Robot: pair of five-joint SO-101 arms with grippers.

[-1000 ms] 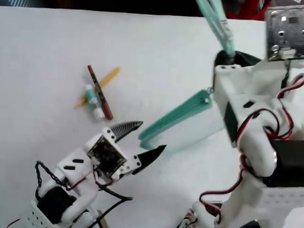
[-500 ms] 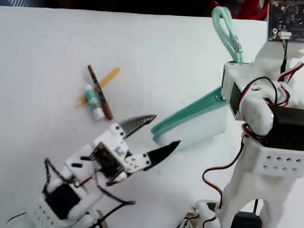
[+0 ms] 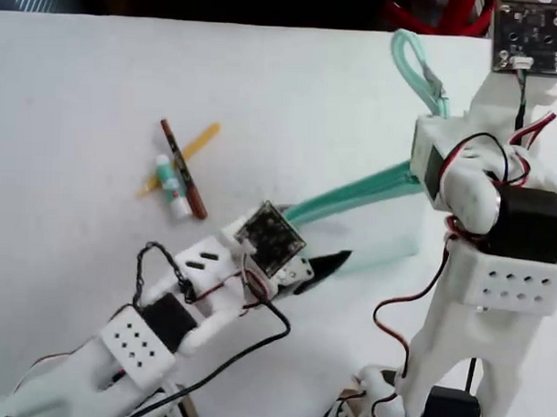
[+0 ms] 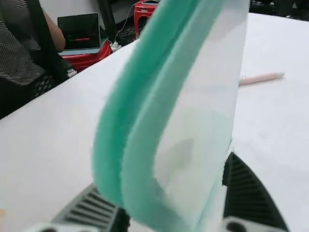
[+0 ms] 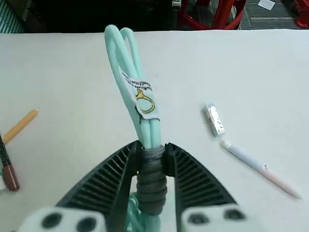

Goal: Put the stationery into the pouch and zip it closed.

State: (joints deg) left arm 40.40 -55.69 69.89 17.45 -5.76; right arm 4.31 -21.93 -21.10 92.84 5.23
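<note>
Right gripper (image 5: pixel 152 157), at the right of the high view, clenched on the grey-wrapped base of the teal wrist loop (image 5: pixel 126 67), with the pouch (image 3: pixel 352 195) stretched on edge from it toward frame centre. Left gripper (image 4: pixel 169 208), at lower centre of the high view, spread wide with one finger on either side of the pouch's free end; contact of pads with fabric not to be told, probably none as yet. Farther out, at left centre of the high view, a yellow pencil (image 3: pixel 197 143), a brown pen (image 3: pixel 181 167) and a small white tube (image 3: pixel 172 188) in a crossed heap. Well apart from these, seen from the right wrist, a pale pink pen (image 5: pixel 260 169) and a small silver piece (image 5: pixel 214 119). Step in hand, by judgement: steadying the pouch for opening, nothing yet inside. Next move: closing the left jaws on the free end, squarely and without twist, for tension along the zip. Against half a second ago: left arm advanced rightward, from short of the pouch to astride it; pouch tipped more edge-on; right arm scarcely shifted.
</note>
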